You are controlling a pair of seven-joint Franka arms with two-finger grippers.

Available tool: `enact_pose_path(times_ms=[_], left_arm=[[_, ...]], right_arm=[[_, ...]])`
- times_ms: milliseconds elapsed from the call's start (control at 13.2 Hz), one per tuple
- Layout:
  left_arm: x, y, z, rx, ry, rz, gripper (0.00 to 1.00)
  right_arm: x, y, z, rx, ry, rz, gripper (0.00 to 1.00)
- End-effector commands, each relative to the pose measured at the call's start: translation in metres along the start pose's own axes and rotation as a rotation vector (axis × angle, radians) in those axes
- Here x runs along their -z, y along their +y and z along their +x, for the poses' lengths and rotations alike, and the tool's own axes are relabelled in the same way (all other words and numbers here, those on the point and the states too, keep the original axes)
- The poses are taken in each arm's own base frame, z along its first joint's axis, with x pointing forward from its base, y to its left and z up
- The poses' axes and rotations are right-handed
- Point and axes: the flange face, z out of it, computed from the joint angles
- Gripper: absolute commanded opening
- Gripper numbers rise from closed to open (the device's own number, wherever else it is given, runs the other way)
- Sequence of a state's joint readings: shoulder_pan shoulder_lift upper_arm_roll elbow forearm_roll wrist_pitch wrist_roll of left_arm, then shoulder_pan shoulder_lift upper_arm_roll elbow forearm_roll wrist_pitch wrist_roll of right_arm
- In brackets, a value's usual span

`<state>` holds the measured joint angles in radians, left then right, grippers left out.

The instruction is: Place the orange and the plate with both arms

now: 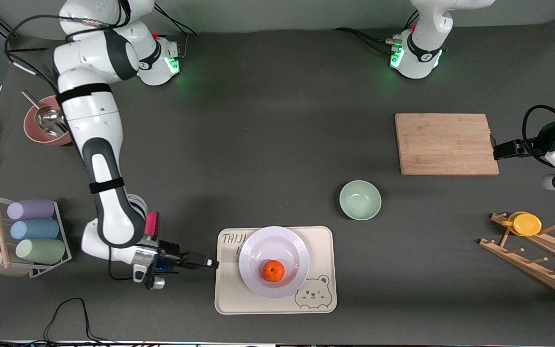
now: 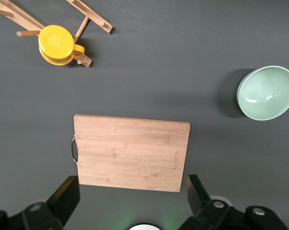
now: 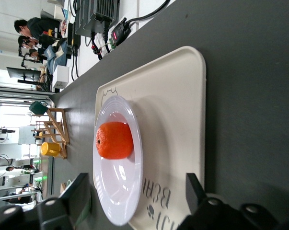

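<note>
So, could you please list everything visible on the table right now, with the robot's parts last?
orange: one, bright orange, on the plate.
plate: one, white, on the tray.
tray: one, beige with bear, nearest the front camera.
bowl: one, pale green, between tray and cutting board.
cutting board: one, wooden, toward the left arm's end.
cup: one, yellow, on the wooden rack.
red bowl: one, holding a metal ladle, right arm's end.
right gripper: open, beside the tray.
left gripper: open, over the cutting board's edge.
</note>
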<state>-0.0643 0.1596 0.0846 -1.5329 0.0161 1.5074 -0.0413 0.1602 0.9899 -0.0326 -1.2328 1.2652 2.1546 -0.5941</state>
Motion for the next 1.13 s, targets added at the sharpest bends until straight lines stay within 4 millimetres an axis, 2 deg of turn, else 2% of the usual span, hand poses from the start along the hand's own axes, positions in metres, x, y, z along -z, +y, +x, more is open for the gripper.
enact_pose_path(times_ms=[0,151,453,679,755,906,1057], left_arm=[[0.013,0.004,-0.003,0.010,0.005,0.004,1.00],[0.015,0.004,-0.002,0.010,0.003,0.005,1.00],[0.014,0.004,-0.002,0.010,-0.001,0.007,1.00],[0.016,0.001,-0.006,0.016,-0.014,0.005,1.00],[0.016,-0.002,-0.006,0.017,-0.013,-0.006,1.00],[0.026,-0.006,-0.012,0.025,0.003,-0.013,1.00],[0.037,-0.003,-0.029,0.024,0.024,-0.018,1.00]], right_arm=[[0.061,-0.018,-0.025,0.004,-0.083,-0.069,1.00],[0.113,-0.043,-0.039,0.003,-0.145,-0.187,1.00],[0.222,-0.115,-0.077,-0.017,-0.277,-0.446,1.00],[0.307,-0.164,-0.094,0.053,-0.325,-0.678,1.00],[0.337,-0.186,-0.095,0.086,-0.334,-0.766,1.00],[0.364,-0.209,-0.092,0.077,-0.342,-0.839,1.00],[0.380,-0.228,-0.092,0.058,-0.338,-0.901,1.00]])
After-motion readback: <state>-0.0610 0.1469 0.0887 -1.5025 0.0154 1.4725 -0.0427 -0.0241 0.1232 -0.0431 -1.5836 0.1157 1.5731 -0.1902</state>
